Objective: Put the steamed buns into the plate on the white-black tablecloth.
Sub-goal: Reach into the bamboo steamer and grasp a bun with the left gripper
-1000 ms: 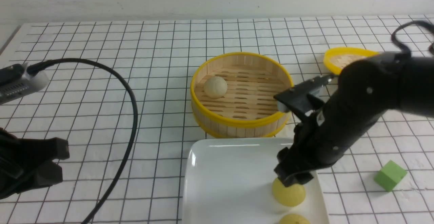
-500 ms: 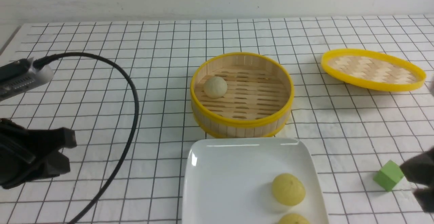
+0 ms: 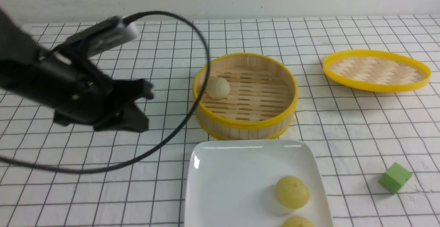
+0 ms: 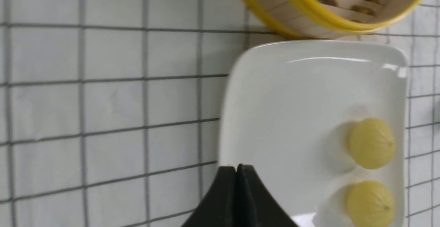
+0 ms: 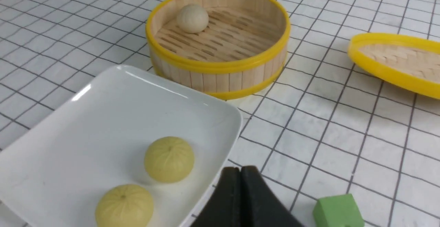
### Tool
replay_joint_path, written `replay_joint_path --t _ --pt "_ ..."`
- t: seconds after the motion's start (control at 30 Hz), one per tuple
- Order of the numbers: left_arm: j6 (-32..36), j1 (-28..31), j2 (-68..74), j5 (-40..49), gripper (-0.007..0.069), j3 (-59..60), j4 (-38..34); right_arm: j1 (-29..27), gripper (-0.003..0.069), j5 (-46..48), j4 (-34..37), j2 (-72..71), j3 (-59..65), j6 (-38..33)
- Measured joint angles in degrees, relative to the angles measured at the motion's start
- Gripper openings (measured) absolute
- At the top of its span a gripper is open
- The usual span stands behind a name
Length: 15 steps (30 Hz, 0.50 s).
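Clearing the steamer: two buns plated, one left

Two yellow buns [image 3: 292,192] are seen lying on the plate [image 3: 220,172], both near its right edge and close together. The plate is set on the cloth [image 3: 103,199]. One pale bun [image 3: 218,88] is left in the steamer [image 3: 240,124], which stands just behind the plate; the bun sits against the steamer's left wall. The task is judged about two thirds done: the pale bun has yet to be lifted out and set on the plate, whose left half is bare.

The left arm [image 3: 68,89] is held above the cloth, behind and to the left of the plate, with its gripper end turned toward the steamer. In its wrist view the left gripper [image 4: 236,172] is shown with fingertips pressed together and nothing between them. It would need to be opened before the pale bun can be taken. The right gripper [image 5: 240,173] is absent from the front view. In its own wrist view its tips are likewise closed and empty, and it is held off the plate's right side, near the cube [image 5: 338,211].
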Motion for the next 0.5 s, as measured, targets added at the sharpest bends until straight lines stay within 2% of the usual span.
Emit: replay_joint_path --t 0.03,0.13,0.27,0.33,0.43,0.5 --pt "0.0 0.0 0.0 0.0 0.0002 0.0 0.0 0.0 -0.0013 0.1 -0.1 0.0 0.0 0.0" --pt "-6.7 -6.1 8.3 0.3 0.0012 -10.2 5.6 0.0 -0.0011 1.4 -0.7 0.0 0.2 0.1" --pt "-13.4 -10.2 18.0 1.5 0.0074 -21.8 12.5 0.0 -0.0008 1.4 -1.0 0.0 0.4 0.1" --pt "-16.4 -12.0 26.3 4.4 0.0138 -33.0 15.4 0.0 -0.0008 1.4 -1.1 0.0 0.6 0.1" --pt "-17.4 -12.5 34.7 8.1 0.0234 -45.0 17.1 0.0 -0.0006 1.4 -1.3 0.0 0.6 0.1" --pt "-17.6 -12.5 37.3 8.9 0.0262 -49.4 17.8 0.0 -0.0006 1.2 -1.3 0.0 0.6 0.1"
